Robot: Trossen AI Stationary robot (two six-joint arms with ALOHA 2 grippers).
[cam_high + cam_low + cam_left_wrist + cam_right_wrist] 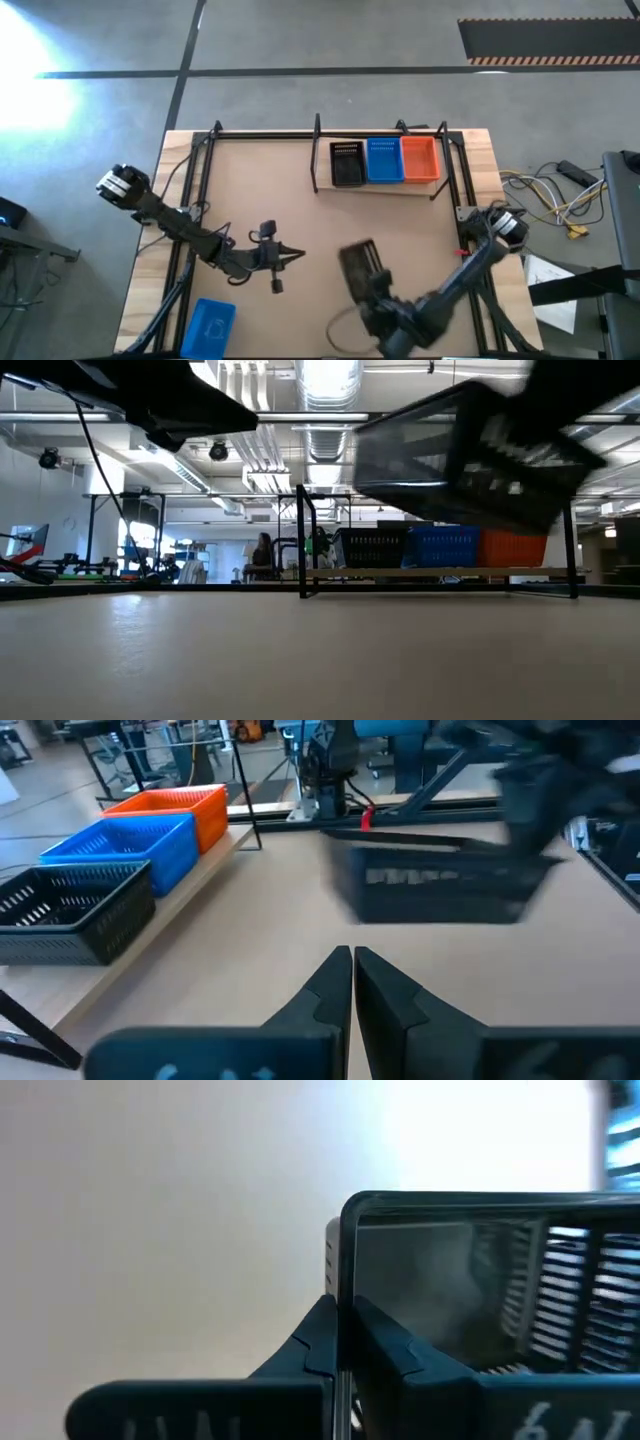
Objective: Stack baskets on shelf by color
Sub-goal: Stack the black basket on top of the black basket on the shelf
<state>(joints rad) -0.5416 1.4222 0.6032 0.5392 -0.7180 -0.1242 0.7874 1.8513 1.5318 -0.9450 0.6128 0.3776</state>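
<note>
A black perforated basket hangs in the air over the table's near middle, held by my right gripper, which is shut on it. The low view shows that basket tilted and well above the table. My left gripper is shut and empty, hovering left of the held basket. The shelf stands at the far edge and carries one black basket, one blue basket and one orange basket side by side. Another blue basket sits on the table at the near left. My right gripper pinches one wall of the black basket at its rim, close to a corner, one finger inside and one outside. In the high view it comes at the basket's near end. The basket is lifted clear of the table and tilted.
Black frame rails run along the table's left and right sides. Cables lie off the table to the right. Bare tabletop stretches between the left arm and the shelf. A person stands far off in the room behind.
</note>
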